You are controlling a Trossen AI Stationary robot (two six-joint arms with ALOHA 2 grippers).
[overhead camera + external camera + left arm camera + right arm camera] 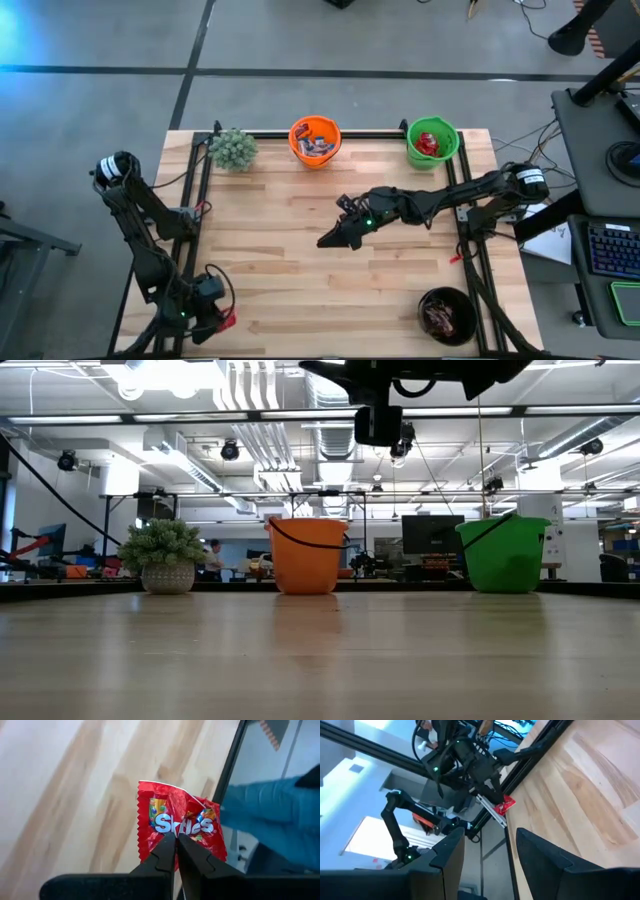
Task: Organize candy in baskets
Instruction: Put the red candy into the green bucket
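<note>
Left tool (175,836) clamps a red candy (177,822) at the bench (280,250) corner farthest from the green basket (432,142). Right tool (330,240) hangs mid-bench below the orange basket (315,141), fingers apart, empty.

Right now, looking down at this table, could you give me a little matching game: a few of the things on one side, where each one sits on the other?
Things:
1. orange basket
2. green basket
3. black basket
4. left hand

Places:
A. near right corner of the table
B. far edge, beside the fuzzy plant
C. near left corner, shut on a red candy
D. far right corner

Pairs: 1-B, 2-D, 3-A, 4-C
</note>
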